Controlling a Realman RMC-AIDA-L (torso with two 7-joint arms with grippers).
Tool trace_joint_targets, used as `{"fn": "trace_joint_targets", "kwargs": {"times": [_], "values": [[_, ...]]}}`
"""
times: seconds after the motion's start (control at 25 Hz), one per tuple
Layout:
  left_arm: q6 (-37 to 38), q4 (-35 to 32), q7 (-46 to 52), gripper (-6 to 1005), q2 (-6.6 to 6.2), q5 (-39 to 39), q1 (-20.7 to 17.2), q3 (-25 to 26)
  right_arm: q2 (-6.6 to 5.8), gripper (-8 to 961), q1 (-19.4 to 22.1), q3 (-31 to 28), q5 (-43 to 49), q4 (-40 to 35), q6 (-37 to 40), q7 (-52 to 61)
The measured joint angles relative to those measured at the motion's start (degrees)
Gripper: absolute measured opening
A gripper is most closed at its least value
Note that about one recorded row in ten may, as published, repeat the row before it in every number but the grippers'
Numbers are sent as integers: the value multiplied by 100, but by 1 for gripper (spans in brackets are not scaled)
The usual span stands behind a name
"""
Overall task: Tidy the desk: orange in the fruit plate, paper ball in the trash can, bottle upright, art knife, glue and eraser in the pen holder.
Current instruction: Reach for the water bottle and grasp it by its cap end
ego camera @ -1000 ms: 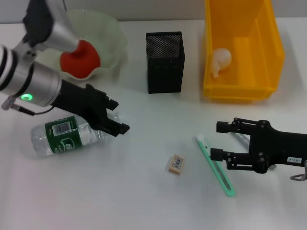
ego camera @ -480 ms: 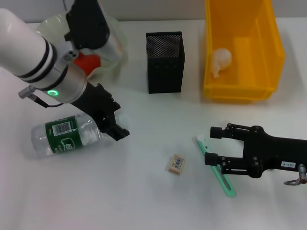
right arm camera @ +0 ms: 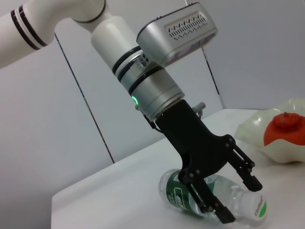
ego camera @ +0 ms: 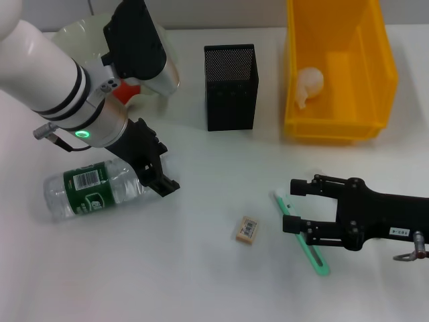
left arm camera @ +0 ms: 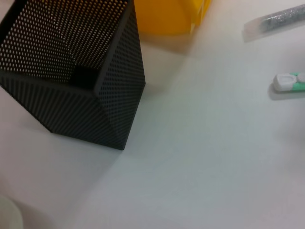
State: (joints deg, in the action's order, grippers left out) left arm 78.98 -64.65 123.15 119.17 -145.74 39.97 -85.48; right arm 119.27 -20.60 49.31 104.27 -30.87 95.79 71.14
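Note:
The bottle (ego camera: 90,189) lies on its side at the left. My left gripper (ego camera: 164,170) stands open at its cap end, one finger on each side of the neck (right arm camera: 238,195). The orange (right arm camera: 286,129) sits in the fruit plate (ego camera: 70,33), mostly hidden by my left arm in the head view. The paper ball (ego camera: 308,84) lies in the trash can (ego camera: 338,124). My right gripper (ego camera: 291,204) is open, its fingers straddling the white end of the green art knife (ego camera: 310,248). The eraser (ego camera: 247,229) lies left of it. The glue (left arm camera: 276,19) is a translucent grey tube. The pen holder (ego camera: 230,87) stands upright.
The pen holder (left arm camera: 71,71) stands in the upper left of the left wrist view, with the trash can (left arm camera: 167,14) behind it and the art knife's tip (left arm camera: 288,82) off to one side. White tabletop lies between the bottle and the eraser.
My left arm has swung over the fruit plate, hiding most of the orange, while its gripper stays at the bottle's neck. The right gripper has moved left over the art knife's end.

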Motion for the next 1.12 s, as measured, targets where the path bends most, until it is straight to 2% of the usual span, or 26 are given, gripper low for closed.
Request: {"fn": "trace_joint_targets", "kwargs": {"times": [0.48,0.92,1.12], "values": [[-356,192,51,607,1,-7,-31,-95,-7,773,-50,-10,-4,124,1,-3],[-330,135,129,435,1,7,-61,-109,-9,773,-16,-10,-4,125,1,-4],[-291,-110,238,435,0,54,-189,-124,-3,773,-29,-10,-4,127,-8,-3]]}}
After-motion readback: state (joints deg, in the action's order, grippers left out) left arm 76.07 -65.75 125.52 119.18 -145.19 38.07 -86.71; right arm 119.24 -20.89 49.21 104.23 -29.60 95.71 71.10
